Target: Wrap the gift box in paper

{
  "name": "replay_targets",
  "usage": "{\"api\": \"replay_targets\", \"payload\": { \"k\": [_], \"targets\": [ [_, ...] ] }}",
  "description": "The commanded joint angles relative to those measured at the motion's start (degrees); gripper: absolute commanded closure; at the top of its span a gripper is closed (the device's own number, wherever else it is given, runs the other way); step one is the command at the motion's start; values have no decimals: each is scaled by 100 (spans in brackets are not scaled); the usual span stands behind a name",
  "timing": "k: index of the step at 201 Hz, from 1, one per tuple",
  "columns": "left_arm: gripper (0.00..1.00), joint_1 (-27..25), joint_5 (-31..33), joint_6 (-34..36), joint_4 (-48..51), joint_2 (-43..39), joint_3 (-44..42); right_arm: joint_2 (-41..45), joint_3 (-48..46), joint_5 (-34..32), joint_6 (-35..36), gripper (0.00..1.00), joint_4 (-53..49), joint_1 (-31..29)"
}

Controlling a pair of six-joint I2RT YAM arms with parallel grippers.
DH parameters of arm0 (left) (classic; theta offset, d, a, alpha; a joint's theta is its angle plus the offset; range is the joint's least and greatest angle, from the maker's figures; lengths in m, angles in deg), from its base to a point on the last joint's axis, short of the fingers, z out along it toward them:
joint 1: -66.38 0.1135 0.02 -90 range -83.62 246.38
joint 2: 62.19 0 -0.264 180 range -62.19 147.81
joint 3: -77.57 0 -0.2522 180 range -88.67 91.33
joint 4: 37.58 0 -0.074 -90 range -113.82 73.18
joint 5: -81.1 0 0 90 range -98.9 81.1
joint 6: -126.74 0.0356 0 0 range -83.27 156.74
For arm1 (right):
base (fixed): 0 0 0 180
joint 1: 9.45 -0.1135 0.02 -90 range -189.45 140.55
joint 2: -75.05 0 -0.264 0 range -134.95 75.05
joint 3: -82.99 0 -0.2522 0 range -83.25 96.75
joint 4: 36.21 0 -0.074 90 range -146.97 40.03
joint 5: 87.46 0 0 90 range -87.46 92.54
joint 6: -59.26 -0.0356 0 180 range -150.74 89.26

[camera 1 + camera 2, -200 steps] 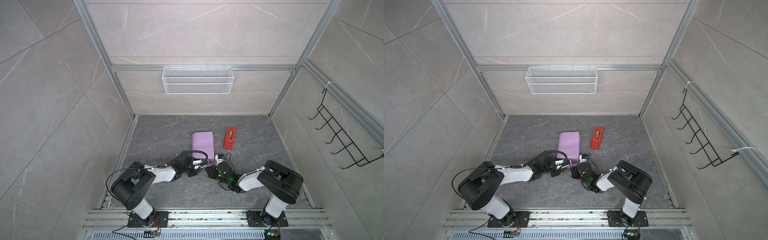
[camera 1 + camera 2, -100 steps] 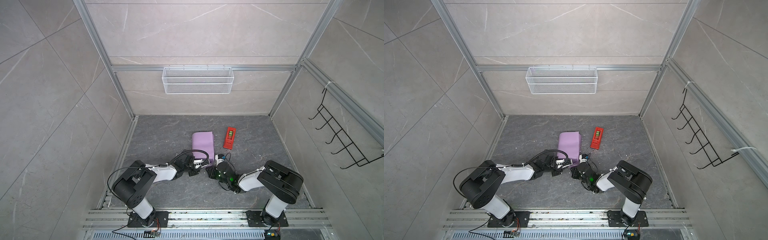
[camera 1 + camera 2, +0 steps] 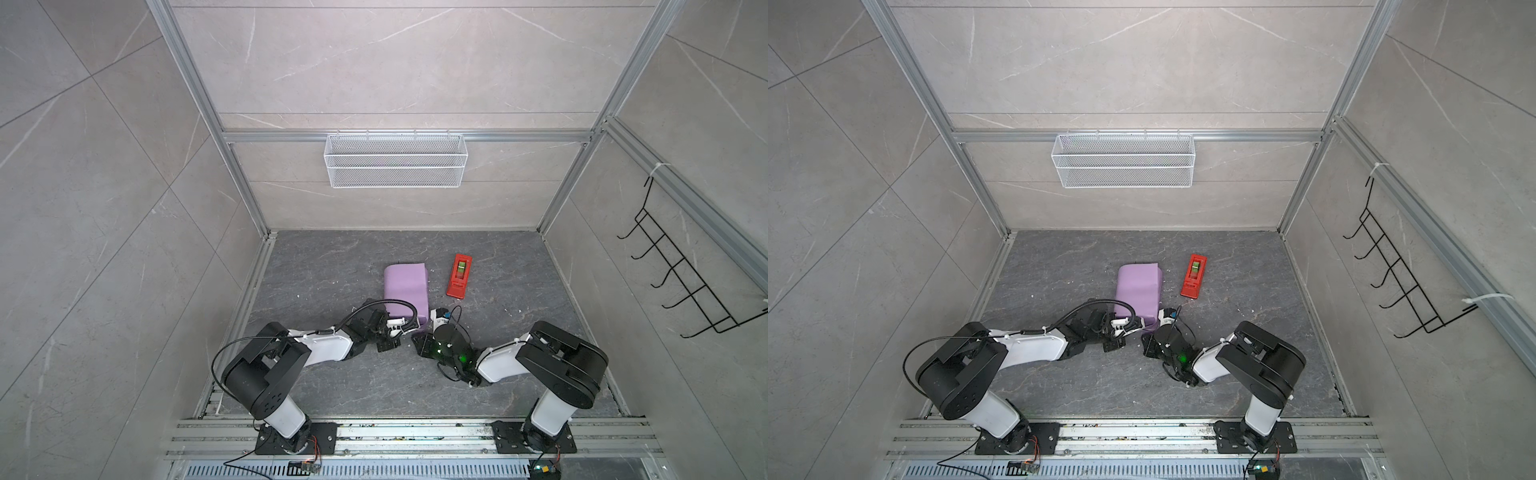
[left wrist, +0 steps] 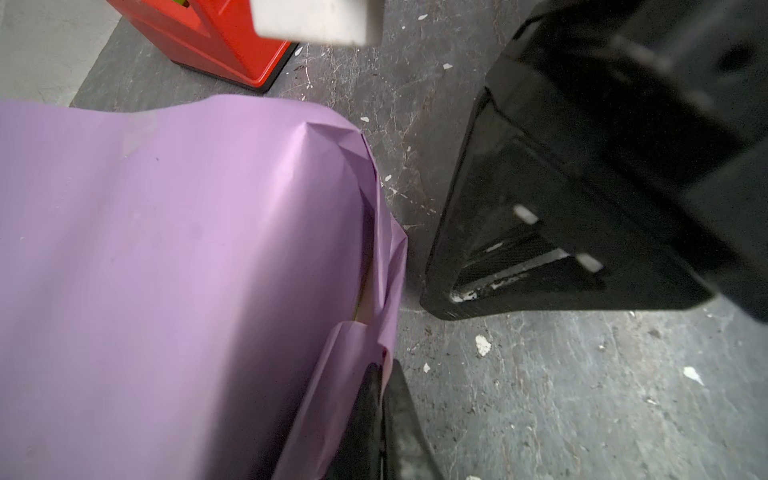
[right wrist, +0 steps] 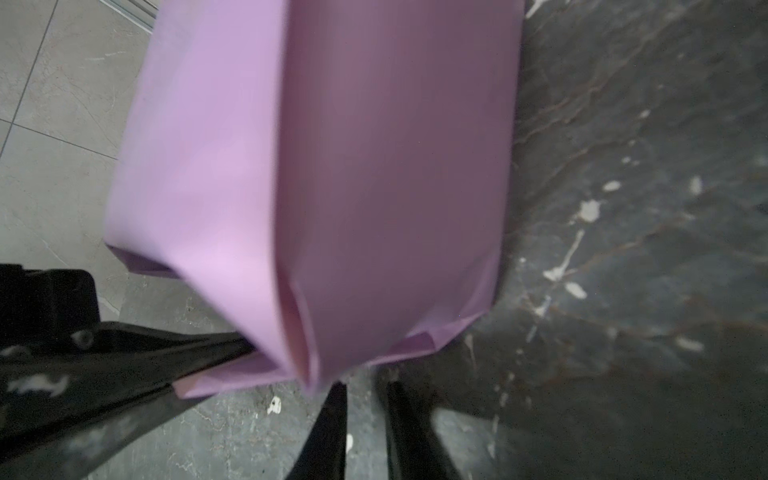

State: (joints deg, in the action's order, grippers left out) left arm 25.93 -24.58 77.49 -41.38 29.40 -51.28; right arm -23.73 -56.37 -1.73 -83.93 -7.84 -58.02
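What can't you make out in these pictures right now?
Gift box: hidden under the paper in every view.
Paper's near-end folds: motion-blurred in the right wrist view.
Red tape dispenser: cut off by the left wrist view's edge.
Right gripper: mostly cut off by the right wrist view's edge.

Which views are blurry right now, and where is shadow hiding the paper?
Right wrist view: motion-smeared across the lilac purple paper sheet, its shaded face dull. Left wrist view: paper creases crisp, shadow darkens the sheet near the shut left tool. Both top views: sharp, evenly lit.
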Motion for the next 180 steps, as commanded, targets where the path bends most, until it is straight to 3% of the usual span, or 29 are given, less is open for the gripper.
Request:
{"api": "replay_targets", "payload": {
  "k": [1,29,62,93,127,180],
  "targets": [
    [96,26,-255,38,59,-238,48,193,-83,-196,3,75,-589,-18],
    [98,27,-261,56,145,-269,91,697,-250,-189,160,68,-1033,45],
    [99,21,-266,82,184,-291,98,2045,-372,-36,749,57,-2349,288],
    [100,11,-301,43,221,-326,103,2761,-146,831,1182,46,-3074,963],
    [100,-94,-371,-63,357,-444,94,2516,758,1379,1667,27,-3739,1368],
    [100,-340,-347,-233,376,-400,118,1195,2064,1556,2088,24,-4385,1597]
  ]
}}
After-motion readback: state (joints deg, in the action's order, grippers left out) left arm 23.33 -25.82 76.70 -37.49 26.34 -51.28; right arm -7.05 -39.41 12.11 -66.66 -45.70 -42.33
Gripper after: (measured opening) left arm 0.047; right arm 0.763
